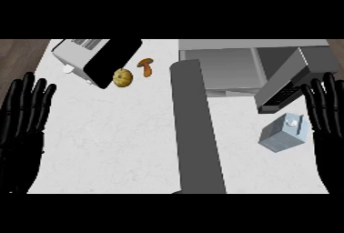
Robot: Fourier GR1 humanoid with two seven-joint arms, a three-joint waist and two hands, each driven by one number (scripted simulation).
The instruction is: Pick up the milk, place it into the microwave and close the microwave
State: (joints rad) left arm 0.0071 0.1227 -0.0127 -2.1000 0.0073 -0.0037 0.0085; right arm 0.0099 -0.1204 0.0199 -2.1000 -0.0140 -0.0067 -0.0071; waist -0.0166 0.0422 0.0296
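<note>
A grey-blue milk carton (284, 133) with a white cap stands on the white counter at the right. Just behind it is the microwave (228, 68), with its dark door (290, 82) swung open toward me. My right hand (327, 113) is open at the right edge, fingers up, just beside the carton and not touching it. At the left edge my left hand (23, 118) rests open with its fingers up, far from the carton.
A toaster oven (94, 57) with a dark side lies at the back left. A tan pumpkin-like item (123, 78) and a brown mushroom (146, 66) sit beside it. A dark grey band (194, 132) runs down the counter's middle.
</note>
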